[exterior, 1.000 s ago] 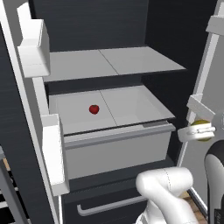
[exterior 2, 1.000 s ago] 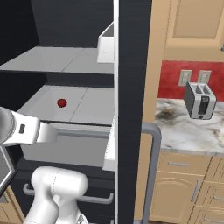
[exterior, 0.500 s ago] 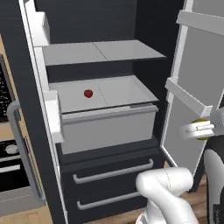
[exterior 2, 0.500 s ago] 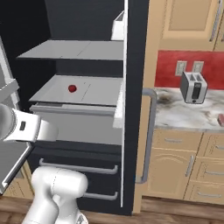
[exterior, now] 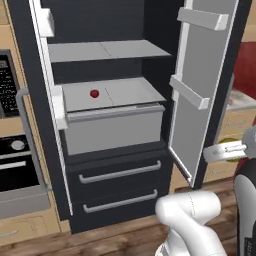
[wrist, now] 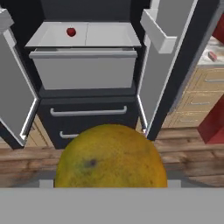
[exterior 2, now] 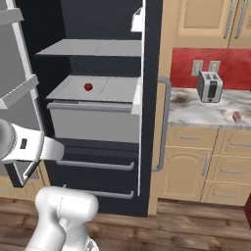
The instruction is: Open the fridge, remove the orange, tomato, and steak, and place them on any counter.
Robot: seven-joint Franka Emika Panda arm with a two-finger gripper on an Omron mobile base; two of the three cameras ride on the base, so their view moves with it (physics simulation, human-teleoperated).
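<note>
The fridge stands with both doors swung open. A small red tomato lies on its lower pale shelf, above the grey drawer. Close in front of the hand camera sits the orange, yellowish and dimpled, covering the fingertips. My gripper is shut on it, out in front of the right door and well away from the shelves. The steak lies flat on the marbled counter, to the right of the fridge.
A toaster stands on the counter against the red wall. A steel wall oven is left of the fridge. The open right door juts out beside my hand. The red wall comes down to the wooden floor at right.
The whole picture has shifted: the base has pulled back from the fridge, so the drawers, floor and counter now show. The orange stays in my gripper; the tomato has not moved.
</note>
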